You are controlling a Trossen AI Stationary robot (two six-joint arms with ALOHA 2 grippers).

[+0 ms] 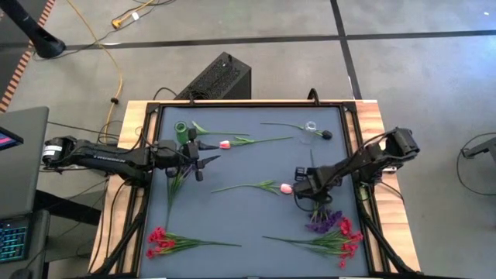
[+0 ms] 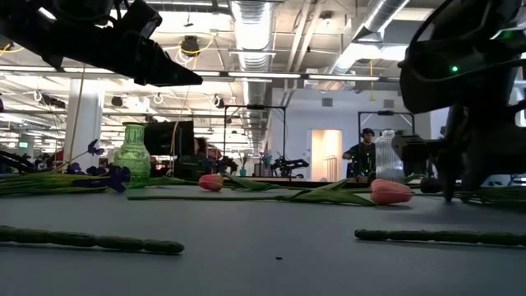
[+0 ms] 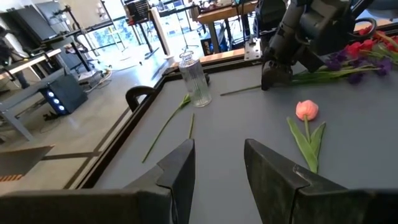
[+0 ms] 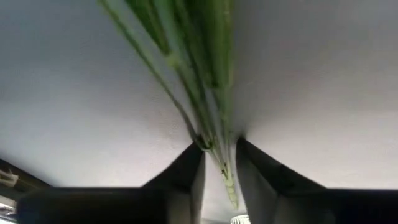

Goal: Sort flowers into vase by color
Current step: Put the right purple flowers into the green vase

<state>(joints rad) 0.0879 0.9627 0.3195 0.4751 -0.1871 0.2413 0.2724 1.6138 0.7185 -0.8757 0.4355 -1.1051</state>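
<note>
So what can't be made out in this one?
- Right pincer: the right wrist view shows green stems between its fingers; the blooms are cut off, so their color is unknown.
- Green vase: in the high view, too small to show any contents.
- Purple flowers: in the high view, the right arm partly covers them.

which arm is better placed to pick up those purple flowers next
The right. The right gripper is low over the mat beside the purple flowers, its fingers already straddling green stems. The left gripper hangs open across the table near the green vase.
</note>
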